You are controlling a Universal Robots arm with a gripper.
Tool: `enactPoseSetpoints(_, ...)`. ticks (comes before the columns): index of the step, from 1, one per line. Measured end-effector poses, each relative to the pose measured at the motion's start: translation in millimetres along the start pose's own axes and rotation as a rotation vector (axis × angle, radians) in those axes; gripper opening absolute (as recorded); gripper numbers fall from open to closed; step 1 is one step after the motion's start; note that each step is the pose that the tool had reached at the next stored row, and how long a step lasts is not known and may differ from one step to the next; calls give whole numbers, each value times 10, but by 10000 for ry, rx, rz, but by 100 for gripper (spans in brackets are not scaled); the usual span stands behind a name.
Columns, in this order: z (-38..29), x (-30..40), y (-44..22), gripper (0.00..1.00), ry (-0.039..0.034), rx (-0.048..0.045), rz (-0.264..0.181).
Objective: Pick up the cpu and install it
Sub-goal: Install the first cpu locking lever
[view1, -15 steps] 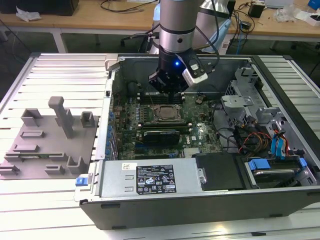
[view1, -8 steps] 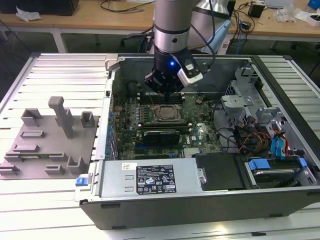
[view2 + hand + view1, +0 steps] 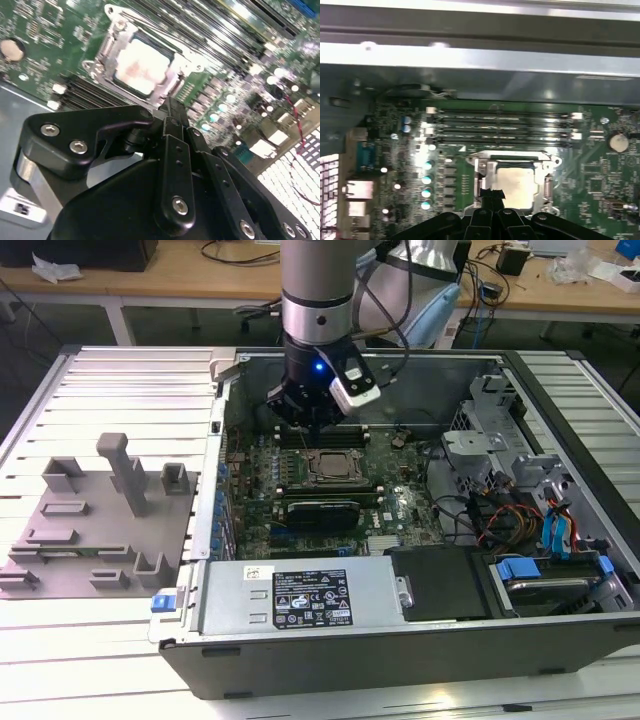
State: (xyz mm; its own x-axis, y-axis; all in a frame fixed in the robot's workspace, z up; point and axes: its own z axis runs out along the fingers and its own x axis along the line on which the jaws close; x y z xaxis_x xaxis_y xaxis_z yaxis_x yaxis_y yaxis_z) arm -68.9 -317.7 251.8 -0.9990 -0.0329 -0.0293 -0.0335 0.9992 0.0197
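The cpu (image 3: pixel 141 66) lies flat inside the metal-rimmed socket (image 3: pixel 111 31) on the green motherboard (image 3: pixel 400 485), its pale top facing up. It shows in both wrist views, cpu (image 3: pixel 516 186), and in the exterior view, cpu (image 3: pixel 330 466). My gripper (image 3: pixel 308 422) hangs inside the open computer case, just above the socket's edge. In both wrist views the black fingers (image 3: pixel 172 125) meet at the tip, shut with nothing between them, gripper (image 3: pixel 491 196) beside the cpu and not touching its top.
Memory slots (image 3: pixel 500 125) run along two opposite sides of the socket. A black card (image 3: pixel 322 512) lies beside it. The drive cage and cables (image 3: pixel 520 500) fill the case at the exterior view's right. A grey fixture plate (image 3: pixel 95 530) sits outside the case at the exterior view's left.
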Motion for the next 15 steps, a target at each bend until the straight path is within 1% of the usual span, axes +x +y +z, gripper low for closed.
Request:
enactPoseSetpoints(3, -3, 120, 4, 11, -1, -1, 0)
enactPoseSetpoints(7, -7, 265, 9, 11, -1, 0, 0)
enactPoseSetpoints(9, -8, 307, 10, 11, -1, -5, -1)
enactPoseSetpoints(11, -9, 337, 11, 11, -5, -39, 0)
enactPoseSetpoints(12, -10, 351, 12, 11, -17, -86, 2)
enactPoseSetpoints(13, -10, 366, 12, 11, -32, -166, 4)
enactPoseSetpoints(15, -11, 396, 13, 11, -58, -364, 10)
